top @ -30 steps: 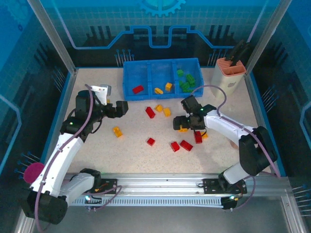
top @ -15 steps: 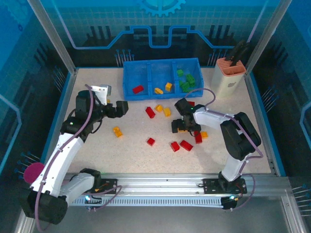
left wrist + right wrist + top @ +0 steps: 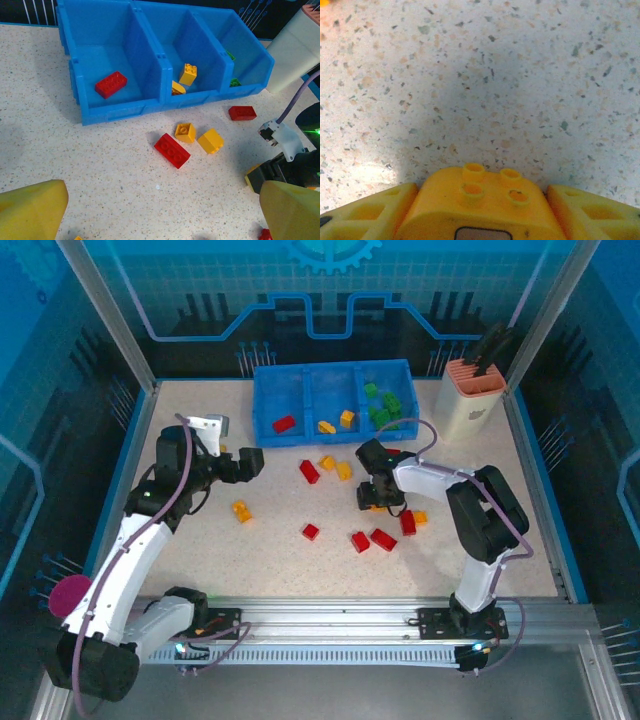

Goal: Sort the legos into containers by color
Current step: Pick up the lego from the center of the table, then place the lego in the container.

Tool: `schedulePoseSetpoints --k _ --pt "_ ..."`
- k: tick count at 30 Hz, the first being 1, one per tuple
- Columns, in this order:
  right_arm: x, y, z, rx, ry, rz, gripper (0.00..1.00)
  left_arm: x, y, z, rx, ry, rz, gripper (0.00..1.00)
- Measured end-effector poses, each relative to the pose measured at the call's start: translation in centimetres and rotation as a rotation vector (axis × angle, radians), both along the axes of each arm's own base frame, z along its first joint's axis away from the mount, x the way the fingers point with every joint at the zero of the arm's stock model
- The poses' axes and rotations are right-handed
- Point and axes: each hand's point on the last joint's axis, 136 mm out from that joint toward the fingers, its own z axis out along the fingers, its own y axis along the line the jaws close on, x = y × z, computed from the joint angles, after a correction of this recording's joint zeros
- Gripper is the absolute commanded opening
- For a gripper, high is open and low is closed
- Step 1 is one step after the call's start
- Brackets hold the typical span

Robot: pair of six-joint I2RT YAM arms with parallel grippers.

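Observation:
The blue tray (image 3: 335,378) stands at the back with a red brick (image 3: 284,424) in its left compartment, yellow ones (image 3: 340,420) in the middle and green ones (image 3: 385,405) on the right. Loose legos lie on the table: a red brick (image 3: 309,471) beside two yellow ones (image 3: 343,470), an orange one (image 3: 241,510), and red bricks (image 3: 382,538) nearer the front. My right gripper (image 3: 375,502) points down at the table, its fingers (image 3: 370,212) pressed on both sides of a yellow-orange studded brick (image 3: 480,192). My left gripper (image 3: 250,462) hovers open, left of centre, fingertips (image 3: 35,207) wide apart over bare table.
A beige holder (image 3: 472,400) with an orange slotted top stands at the back right, next to the tray. A pink cup (image 3: 70,595) sits outside the left wall. Another red brick (image 3: 242,113) lies just in front of the tray's right end.
The right gripper shifted slightly left over the yellow-orange brick and closed its fingers onto it. The left arm has stayed still.

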Motion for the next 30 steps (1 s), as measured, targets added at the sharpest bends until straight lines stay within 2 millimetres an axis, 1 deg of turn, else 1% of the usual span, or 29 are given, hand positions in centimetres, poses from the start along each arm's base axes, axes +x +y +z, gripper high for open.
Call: schedulePoseSetpoints --k 2,5,8,11,14,16,18,20,22,24,26,28,29,30 --pt "0.1 0.0 0.1 -0.002 0.001 0.006 0.46 0.0 0.0 0.0 0.0 0.0 0.0 0.99" --pt "0.1 0.0 0.6 -0.011 0.01 0.02 0.44 0.0 0.0 0.0 0.001 0.0 0.0 0.99" --pt "1.1 0.6 2.6 -0.011 -0.004 0.046 0.43 0.1 0.2 0.0 0.002 -0.003 0.004 0.99" --pt "3.5 1.9 6.5 0.011 -0.076 0.084 0.43 0.4 0.5 -0.4 0.009 0.007 0.013 0.99" --pt "6.6 3.5 11.1 0.046 -0.196 0.128 0.43 0.6 0.6 -0.8 0.012 0.02 0.016 0.99" --pt "8.7 4.5 14.1 0.057 -0.274 0.163 0.43 0.6 0.7 -0.5 0.011 0.011 0.017 0.99" --pt "11.1 5.6 16.4 0.061 -0.346 0.195 0.43 0.4 0.7 -0.1 0.008 -0.006 0.019 1.0" --pt "13.5 6.7 17.8 0.061 -0.401 0.223 0.43 0.2 0.7 0.2 0.006 -0.018 0.019 0.99" --pt "16.3 7.9 18.3 0.051 -0.444 0.251 0.43 0.2 0.7 0.4 0.004 -0.025 0.019 0.99" --pt "18.6 8.8 18.2 0.045 -0.477 0.267 0.43 0.2 0.7 0.4 0.002 -0.026 0.02 0.99" --pt "20.6 9.5 17.4 0.04 -0.489 0.275 0.42 0.2 0.8 0.4 0.002 -0.026 0.02 0.99" --pt "22.7 9.9 16.1 0.045 -0.492 0.272 0.42 0.1 0.8 0.5 0.002 -0.028 0.021 0.99" --pt "23.3 9.9 15.5 0.048 -0.49 0.269 0.42 0.1 0.8 0.5 0.002 -0.031 0.022 0.99" --pt "23.9 9.9 14.4 0.049 -0.479 0.266 0.42 0.0 0.8 0.5 0.002 -0.032 0.022 0.99"
